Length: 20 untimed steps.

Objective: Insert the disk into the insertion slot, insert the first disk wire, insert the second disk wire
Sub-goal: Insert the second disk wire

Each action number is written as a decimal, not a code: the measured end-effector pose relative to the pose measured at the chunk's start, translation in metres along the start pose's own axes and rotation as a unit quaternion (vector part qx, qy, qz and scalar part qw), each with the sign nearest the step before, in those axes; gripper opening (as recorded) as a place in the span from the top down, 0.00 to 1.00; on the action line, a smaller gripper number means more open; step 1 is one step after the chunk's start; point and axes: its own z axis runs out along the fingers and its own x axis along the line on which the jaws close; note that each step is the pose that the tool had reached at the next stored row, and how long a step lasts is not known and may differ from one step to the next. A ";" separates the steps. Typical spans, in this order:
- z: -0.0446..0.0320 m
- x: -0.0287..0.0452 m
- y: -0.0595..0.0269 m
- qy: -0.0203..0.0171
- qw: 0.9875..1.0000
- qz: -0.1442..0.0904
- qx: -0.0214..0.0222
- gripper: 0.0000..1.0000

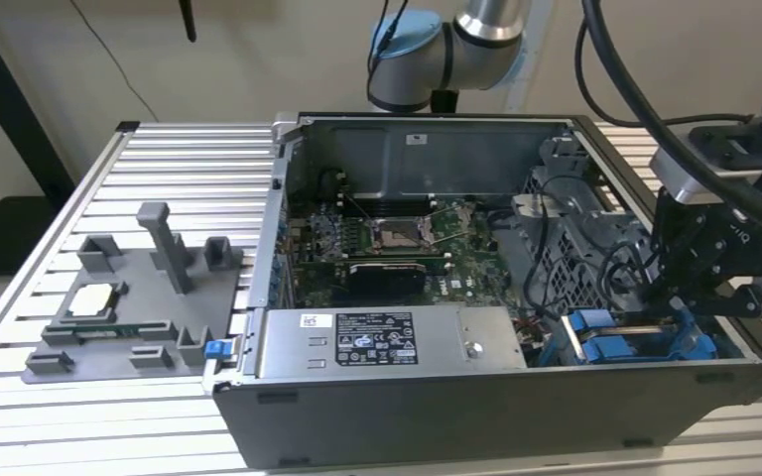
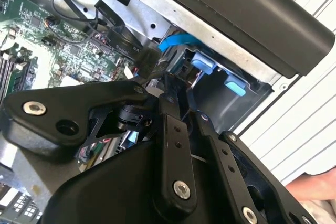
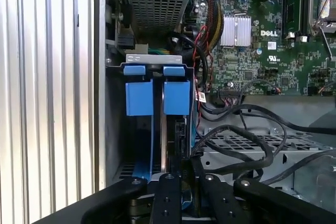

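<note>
Pincer (image 3: 184,177) is down in the slot (image 1: 619,342), in the corner of the case (image 1: 487,421) toward the counter's (image 1: 183,149) near edge, on the exterior view's right. Its working end is dark against the cables (image 3: 247,140); it is clenched. Disk (image 3: 170,129) stands edge-on in the slot by the blue tabs (image 3: 139,98), label hidden and one end cut off by the pincer, which sits just at that end. Contact unclear.
</note>
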 end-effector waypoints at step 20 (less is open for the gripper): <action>-0.0207 -0.0016 -0.0003 -0.001 1.000 0.000 0.000 0.00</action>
